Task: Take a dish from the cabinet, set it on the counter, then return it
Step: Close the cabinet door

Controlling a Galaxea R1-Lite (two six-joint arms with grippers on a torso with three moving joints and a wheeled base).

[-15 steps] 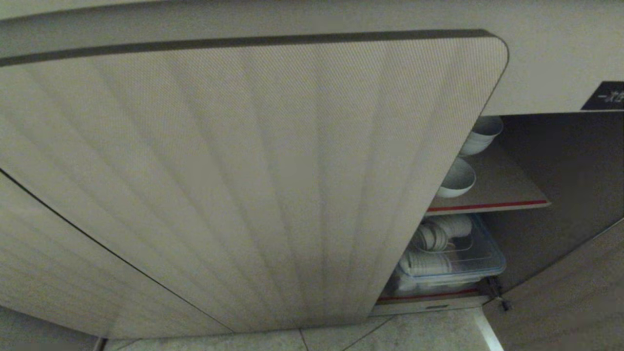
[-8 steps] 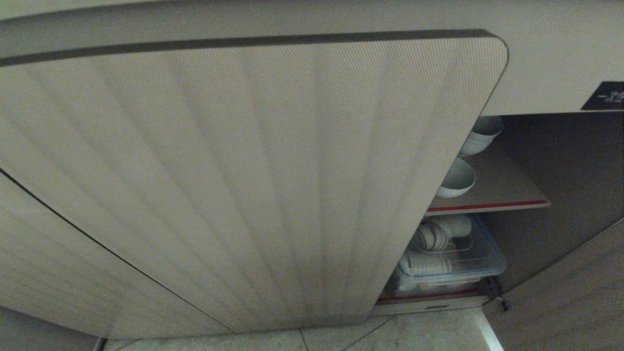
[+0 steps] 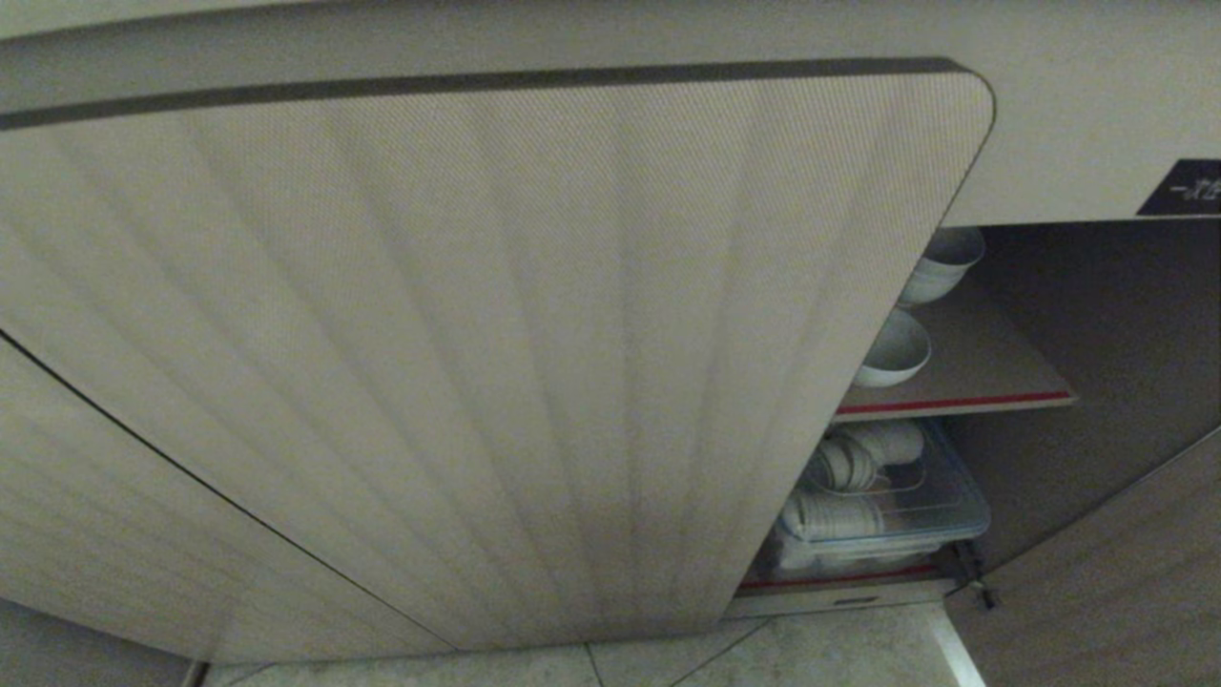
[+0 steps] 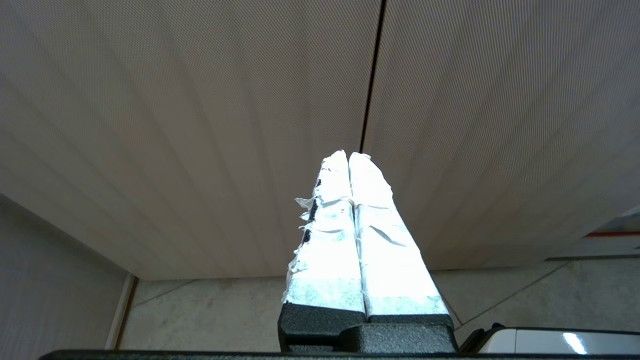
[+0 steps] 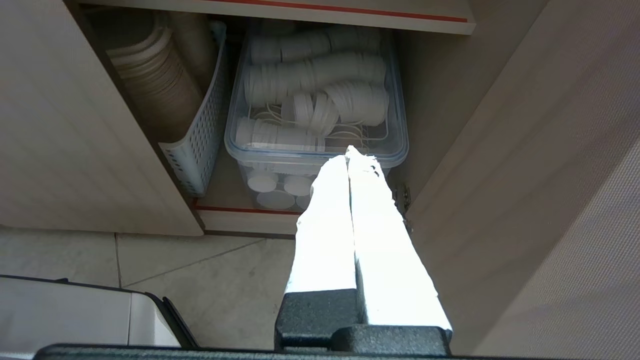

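Observation:
The cabinet [image 3: 1097,315] stands open at the right, its ribbed left door [image 3: 496,363] shut and filling most of the head view. On its brown shelf with a red front edge [image 3: 963,403] sit white dishes: one bowl [image 3: 895,351] near the front and a stack of bowls [image 3: 944,262] behind it. My left gripper [image 4: 348,154] is shut and empty, facing the seam between two ribbed doors. My right gripper [image 5: 348,150] is shut and empty, low before the bottom compartment, well below the bowls. Neither gripper shows in the head view. The counter is out of view.
Under the shelf stand a clear plastic box [image 5: 315,100] of white lids and cups and a perforated white basket [image 5: 195,150] holding stacked beige plates. The right door [image 5: 525,175] hangs open beside my right gripper. Tiled floor [image 5: 225,280] and my white base [image 5: 65,315] lie below.

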